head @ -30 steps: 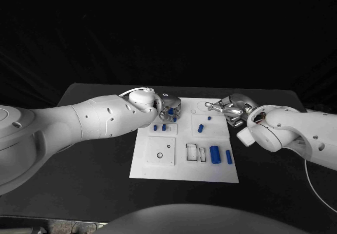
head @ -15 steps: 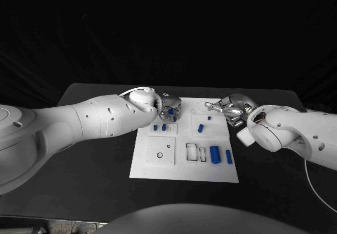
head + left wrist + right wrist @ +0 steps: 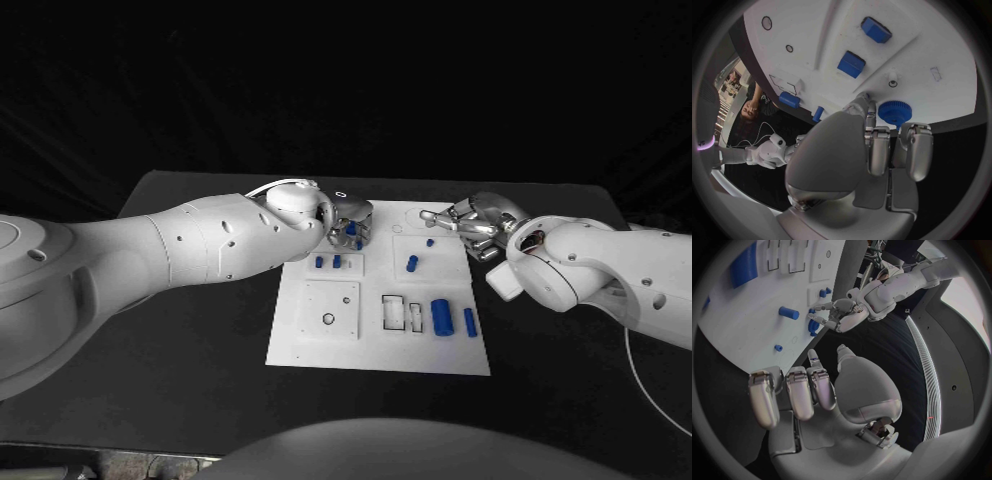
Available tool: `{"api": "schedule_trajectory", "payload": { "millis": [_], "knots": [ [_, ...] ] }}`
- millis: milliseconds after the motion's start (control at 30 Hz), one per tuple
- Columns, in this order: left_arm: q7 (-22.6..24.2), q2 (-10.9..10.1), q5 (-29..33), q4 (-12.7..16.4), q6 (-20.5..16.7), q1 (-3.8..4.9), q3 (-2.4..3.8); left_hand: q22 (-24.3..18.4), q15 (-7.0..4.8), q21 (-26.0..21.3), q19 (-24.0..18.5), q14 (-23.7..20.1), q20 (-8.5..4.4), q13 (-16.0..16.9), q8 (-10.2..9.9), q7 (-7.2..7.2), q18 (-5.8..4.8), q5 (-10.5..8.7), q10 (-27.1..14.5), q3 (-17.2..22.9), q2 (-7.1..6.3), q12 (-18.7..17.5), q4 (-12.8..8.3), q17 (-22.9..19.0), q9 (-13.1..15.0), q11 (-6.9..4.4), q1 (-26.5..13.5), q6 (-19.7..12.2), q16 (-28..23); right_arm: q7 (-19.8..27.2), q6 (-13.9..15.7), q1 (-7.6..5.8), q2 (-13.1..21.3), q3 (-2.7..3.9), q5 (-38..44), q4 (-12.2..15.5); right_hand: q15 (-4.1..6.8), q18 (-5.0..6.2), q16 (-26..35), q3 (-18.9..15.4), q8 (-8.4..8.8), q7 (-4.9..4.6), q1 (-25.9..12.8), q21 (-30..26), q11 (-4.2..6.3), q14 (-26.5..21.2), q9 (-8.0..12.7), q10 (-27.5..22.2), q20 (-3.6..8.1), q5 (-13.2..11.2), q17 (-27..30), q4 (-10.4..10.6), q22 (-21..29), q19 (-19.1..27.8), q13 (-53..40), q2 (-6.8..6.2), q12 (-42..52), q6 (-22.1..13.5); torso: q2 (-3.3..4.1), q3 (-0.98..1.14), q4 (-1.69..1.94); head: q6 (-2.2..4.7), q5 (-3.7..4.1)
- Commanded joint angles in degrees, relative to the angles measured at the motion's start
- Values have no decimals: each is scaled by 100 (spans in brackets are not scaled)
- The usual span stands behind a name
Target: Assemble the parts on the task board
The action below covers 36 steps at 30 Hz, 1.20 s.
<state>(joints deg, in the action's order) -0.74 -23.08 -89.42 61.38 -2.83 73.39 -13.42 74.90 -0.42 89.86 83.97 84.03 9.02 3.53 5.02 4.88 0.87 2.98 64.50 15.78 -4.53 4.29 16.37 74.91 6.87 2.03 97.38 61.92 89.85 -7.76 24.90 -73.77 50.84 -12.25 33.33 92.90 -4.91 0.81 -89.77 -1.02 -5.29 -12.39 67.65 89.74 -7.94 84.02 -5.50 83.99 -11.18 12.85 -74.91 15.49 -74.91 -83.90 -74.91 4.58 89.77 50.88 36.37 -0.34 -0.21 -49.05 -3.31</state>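
White arms (image 3: 173, 250), silver hands (image 3: 879, 150).

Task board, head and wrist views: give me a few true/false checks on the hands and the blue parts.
1. The left hand is at a round blue toothed part near the task board's far edge. True.
2. The right hand holds a blue part. False: nothing is in it and its fingers are apart.
3. Two blue pieces lie side by side on the board's right near part. True.
4. The board lies on a white table. False: the table is black.
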Motion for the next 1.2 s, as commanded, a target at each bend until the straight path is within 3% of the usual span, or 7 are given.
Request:
{"api": "schedule_trajectory", "payload": {
  "millis": [33, 200, 467, 800, 933, 1200],
  "knots": [
    [54, 13, -14, 1, 196, -19, -12, 1510, 4, 14, 603, 597, -36, 20, 62, 6, -87, -18, 154, 44, 18, 49, -8, 1509, 29, 3, 43, 127, 15, 6, -77, 3, -7, 1, 10, 9, -51, -81, -23, -37, -34, 10, 17, 26, -54, 598, -8, 601, -46, 16, -1509, 11, -1509, -610, -1509, 24, 23, -33, 1, -4, -2, -1, 4],
    [74, 15, -57, 3, 169, -20, -12, 1510, 0, 14, 603, 597, -36, 24, 153, 23, -87, -18, 388, 65, 31, 106, -32, 1509, 68, 1, 71, 331, 15, 8, -75, 3, -9, 1, 10, 9, -51, -81, -23, -37, -34, 10, 17, 26, -54, 598, -8, 601, -46, 16, -1509, 11, -1509, -610, -1509, 24, 23, -33, -1, -3, -1, 9, 5],
    [170, -6, -91, 4, -57, -22, -12, 1510, 12, 14, 603, 597, -38, 14, 170, 47, -87, -18, 481, 92, 35, 100, -51, 1509, 77, 18, 108, 394, 15, 10, -80, 3, -6, 1, 9, 7, -51, -81, -23, -37, -34, 10, 17, 26, -54, 598, -8, 601, -46, 16, -1509, 11, -1509, -610, -1509, 24, 23, -33, -1, -2, 3, 12, 15],
    [356, -177, -109, 192, -620, -8, 4, 1510, 35, 14, 603, 597, -39, 6, 167, 74, -87, -19, 508, 81, 14, 74, -21, 1509, 77, 48, 77, 412, 15, 14, -93, 3, 1, 1, 9, -11, -51, -81, -23, -55, -40, 11, 16, 26, -54, 598, -11, 601, -47, 16, -1509, 17, -1509, -610, -1509, 25, 23, -30, -10, 1, 12, 25, 36],
    [355, -296, -110, 365, -736, 66, 22, 1510, 38, 14, 603, 597, -39, 5, 166, 76, -87, -18, 509, 81, 13, 69, -17, 1509, 76, 50, 73, 413, 15, 14, -98, 3, -3, 1, 9, -21, -51, -81, -23, -55, -40, 11, 16, 26, -54, 598, -11, 601, -47, 16, -1509, 17, -1509, -610, -1509, 25, 23, -30, -9, 3, 9, 30, 17],
    [327, -616, -31, 742, -801, 317, 49, 1510, 47, 14, 603, 597, -39, 0, 156, 75, -87, -18, 501, 83, 14, 43, 2, 1509, 73, 53, 56, 407, 15, 17, -105, 4, -13, 0, 8, -42, -51, -81, -23, -55, -40, 11, 16, 26, -54, 598, -11, 601, -47, 16, -1509, 17, -1509, -610, -1509, 25, 23, -30, -6, 1, 5, 43, -2]
  ]
}}
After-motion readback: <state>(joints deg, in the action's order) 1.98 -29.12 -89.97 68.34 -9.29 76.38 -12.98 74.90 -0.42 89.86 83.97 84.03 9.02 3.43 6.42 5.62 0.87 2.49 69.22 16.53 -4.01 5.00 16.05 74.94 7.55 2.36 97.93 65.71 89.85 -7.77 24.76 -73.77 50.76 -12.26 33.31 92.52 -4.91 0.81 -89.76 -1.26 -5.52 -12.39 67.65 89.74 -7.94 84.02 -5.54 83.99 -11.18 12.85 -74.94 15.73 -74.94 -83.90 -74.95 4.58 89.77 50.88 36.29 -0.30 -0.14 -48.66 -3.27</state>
